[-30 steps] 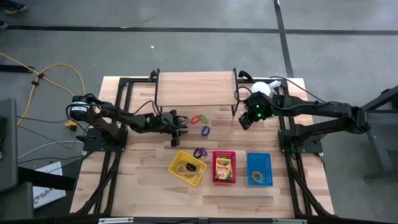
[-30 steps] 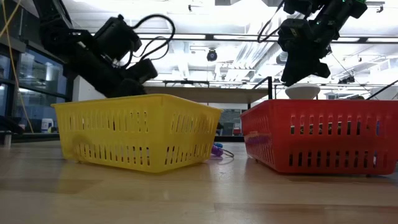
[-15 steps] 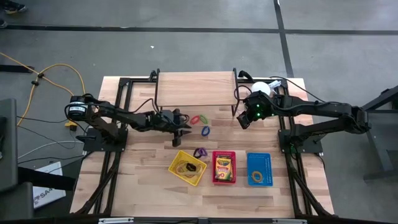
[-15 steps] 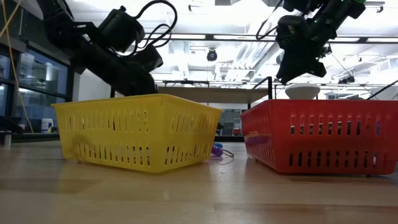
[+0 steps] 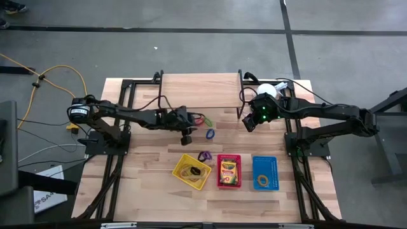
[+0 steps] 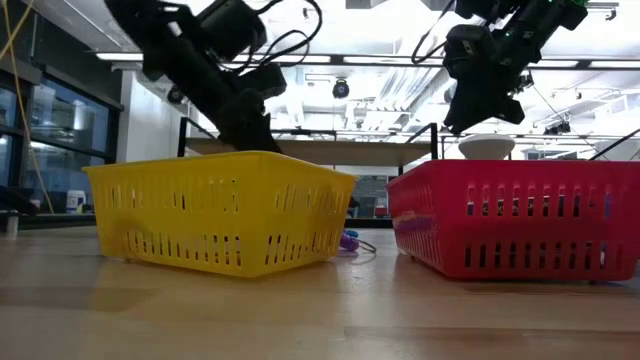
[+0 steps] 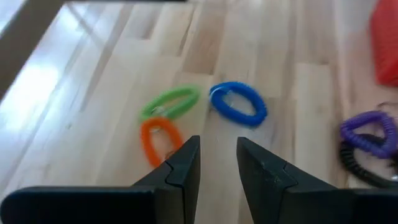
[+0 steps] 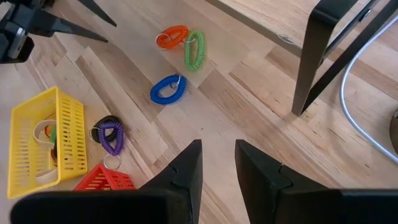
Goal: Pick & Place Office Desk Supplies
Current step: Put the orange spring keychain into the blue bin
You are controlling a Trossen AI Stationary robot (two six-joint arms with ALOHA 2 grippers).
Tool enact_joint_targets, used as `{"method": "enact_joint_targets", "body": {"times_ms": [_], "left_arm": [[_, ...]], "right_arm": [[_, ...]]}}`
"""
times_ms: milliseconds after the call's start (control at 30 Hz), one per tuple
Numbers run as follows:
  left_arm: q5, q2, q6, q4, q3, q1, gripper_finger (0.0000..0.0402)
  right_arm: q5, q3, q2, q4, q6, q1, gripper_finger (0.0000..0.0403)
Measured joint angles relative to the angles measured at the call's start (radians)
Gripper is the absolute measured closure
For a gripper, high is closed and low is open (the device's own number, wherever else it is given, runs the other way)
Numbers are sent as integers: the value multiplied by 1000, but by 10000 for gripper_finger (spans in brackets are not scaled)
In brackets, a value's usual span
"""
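Note:
Three coil rings lie flat on the table's middle: orange (image 7: pixel 158 138), green (image 7: pixel 171 102) and blue (image 7: pixel 238 102). A purple coil (image 7: pixel 373 130) and a black one (image 7: pixel 360 168) lie by the baskets. My left gripper (image 7: pixel 217 163) hovers open just short of the orange coil, above the table, and shows in the high view (image 5: pixel 187 135) left of the coils. My right gripper (image 8: pixel 216 163) waits open, high over the table's far right (image 5: pixel 248 124). A crayon box (image 5: pixel 228 170) lies in the red basket (image 5: pixel 219 159).
Yellow basket (image 5: pixel 180 164) with bands, the red basket and a blue basket (image 5: pixel 264 161) stand in a row near the front edge. A wooden riser shelf (image 5: pixel 200 89) stands at the far middle, and a white dome (image 5: pixel 267 90) at the far right.
My left gripper has risen from behind the yellow basket and gone a little toward the table's right, toward the coil rings, staying open. The coils have stayed where they were.

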Motion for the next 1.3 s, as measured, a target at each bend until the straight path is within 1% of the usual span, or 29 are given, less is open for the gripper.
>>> {"method": "enact_joint_targets", "body": {"times_ms": [100, 367, 533, 933, 1167, 1300], "left_arm": [[-28, 0, -9, -66, 38, 0, 303], [-74, 4, -25, -124, 86, -6, 303], [-77, 60, -29, -129, 107, -6, 303], [-77, 253, -80, -128, 193, 37, 303], [-79, 275, -83, -123, 206, 36, 303], [-107, 275, -85, -127, 206, 27, 303]], "right_arm": [[0, 0, 0, 0, 0, 0, 320], [0, 0, 0, 0, 0, 0, 320], [1, 0, 0, 1, 0, 0, 320], [0, 0, 0, 8, 0, 0, 320], [1, 0, 0, 32, 0, 0, 320], [0, 0, 0, 31, 0, 0, 320]]}}
